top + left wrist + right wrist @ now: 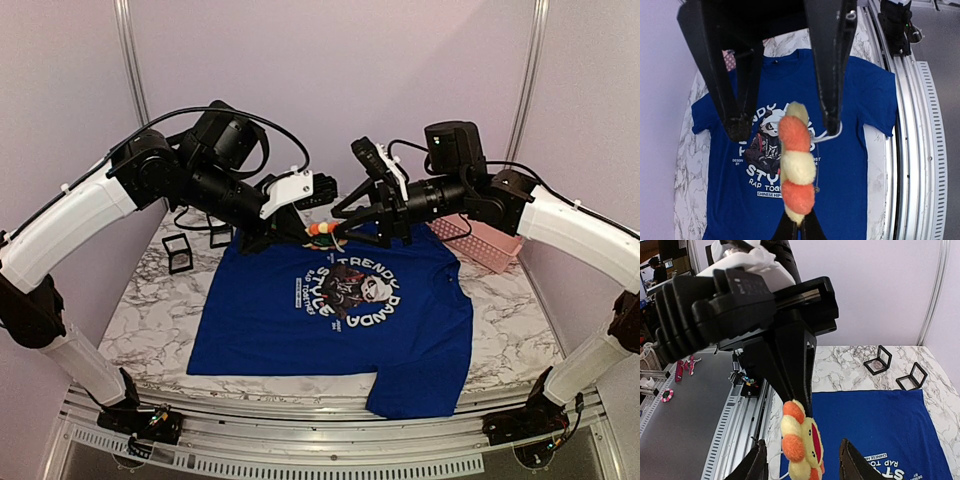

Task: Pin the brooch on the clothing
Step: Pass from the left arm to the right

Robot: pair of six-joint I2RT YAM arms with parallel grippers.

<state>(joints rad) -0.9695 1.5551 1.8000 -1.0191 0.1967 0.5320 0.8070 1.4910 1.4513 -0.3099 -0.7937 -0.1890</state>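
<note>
The brooch [320, 230], a small fluffy flower with yellow and orange petals, hangs in the air above the middle of the blue panda T-shirt [330, 330]. My left gripper [312, 232] is shut on it; in the left wrist view its fingertips [790, 229] pinch the brooch [796, 165] at its lower edge, and a thin metal pin [829, 135] sticks out beside it. My right gripper [802, 462] faces it, open, with one finger on each side of the brooch [802, 440] and a gap to both. The shirt [850, 170] lies flat on the marble table.
Two small black square boxes [180, 252] [221, 235] stand on the table's far left, behind the shirt. A pink basket [485, 245] sits at the far right under the right arm. A metal rail [330, 415] runs along the near edge.
</note>
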